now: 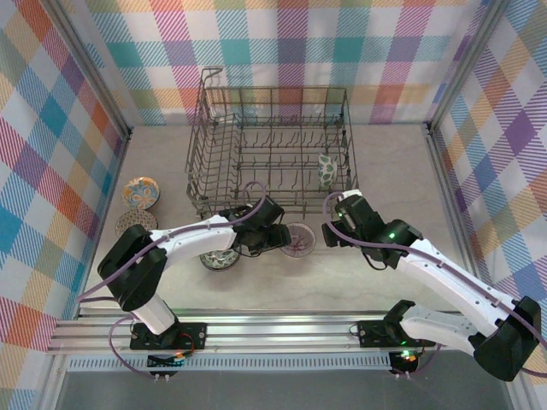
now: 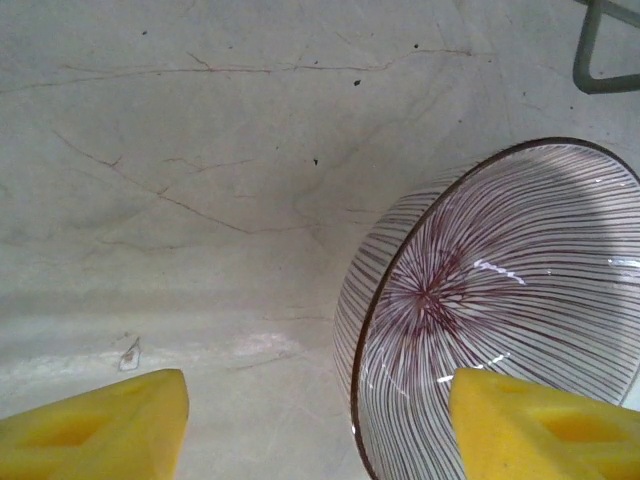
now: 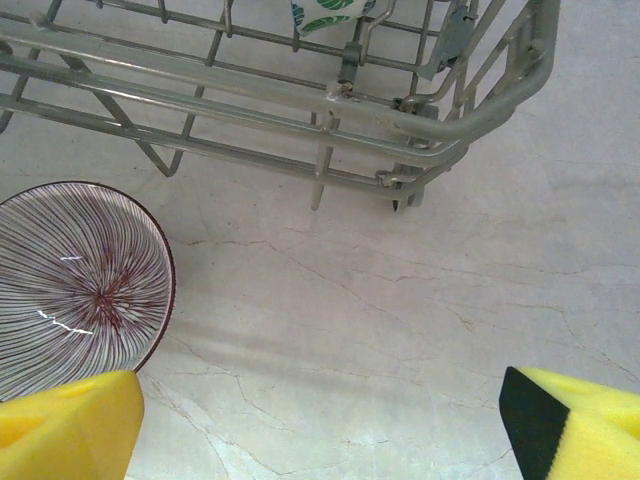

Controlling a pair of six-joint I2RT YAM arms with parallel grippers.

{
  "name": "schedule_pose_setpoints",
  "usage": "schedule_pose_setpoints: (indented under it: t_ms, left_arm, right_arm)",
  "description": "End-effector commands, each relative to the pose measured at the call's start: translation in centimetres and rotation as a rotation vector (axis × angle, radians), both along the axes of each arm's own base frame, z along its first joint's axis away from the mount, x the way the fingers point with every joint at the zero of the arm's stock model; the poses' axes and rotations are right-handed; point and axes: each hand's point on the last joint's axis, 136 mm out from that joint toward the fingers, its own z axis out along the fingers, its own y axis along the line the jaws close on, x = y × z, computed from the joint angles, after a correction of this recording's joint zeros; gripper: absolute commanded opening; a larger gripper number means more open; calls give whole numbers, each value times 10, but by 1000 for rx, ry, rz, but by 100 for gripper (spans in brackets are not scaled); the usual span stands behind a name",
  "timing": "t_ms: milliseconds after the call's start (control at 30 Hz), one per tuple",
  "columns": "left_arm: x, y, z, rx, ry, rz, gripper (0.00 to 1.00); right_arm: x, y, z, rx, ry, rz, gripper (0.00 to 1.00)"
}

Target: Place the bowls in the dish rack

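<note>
Target is the purple-striped bowl (image 1: 297, 240), upright on the table (image 1: 385, 179), just in front of the dish rack (image 1: 272, 145)'s front rail; can't tell if they touch. Left gripper (image 2: 320, 405) is right on it: jaws apart, one pad (image 2: 540, 430) hanging over the bowl's inside, the other pad (image 2: 100, 430) outside over bare table. So the near wall and rim sit between the fingers, much closer to the inner one. No contact I can confirm, nothing clamped. Bowl centre lies off to the inner-finger side, toward the right arm. Round bowl, so no long axis to align; the rim crossing the jaw line is what matters, and it does. Right gripper (image 3: 320, 425) is spread wide over bare table, bowl off to its left, near but apart. Left arm is nearer; my call is it takes the pinch. Green-leaf bowl (image 3: 325, 12) stands in the rack's right end. Dark bowl (image 1: 220, 259) sits by the left forearm, orange-teal bowl (image 1: 141, 192) and beige bowl (image 1: 135, 224) at the table's left edge.
</note>
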Motion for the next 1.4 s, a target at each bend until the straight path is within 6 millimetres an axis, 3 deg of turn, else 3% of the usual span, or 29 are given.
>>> schedule_pose_setpoints:
  t_ms: [0,400,667,767,900,1067,1367]
  left_arm:
    - [8,-12,4,-30,-20,31,63]
    - [5,-24,-2,-42,-15,17,24]
    - [1,-22,10,-69,-52,7,7]
    - [-3,-25,22,-83,-70,2,5]
    - [-10,-34,58,-83,-147,-38,4]
    - [-11,-28,96,-49,-253,-58,3]
    - [-13,-20,117,-67,-310,-69,2]
  right_arm:
    - [3,7,3,21,-18,21,92]
    - [1,9,2,29,-4,32,93]
    - [-5,17,0,60,61,42,91]
    - [-7,24,-1,80,107,38,86]
    - [-6,31,-1,74,148,1,79]
    - [-9,44,4,98,156,23,73]
    - [-11,46,2,77,173,14,58]
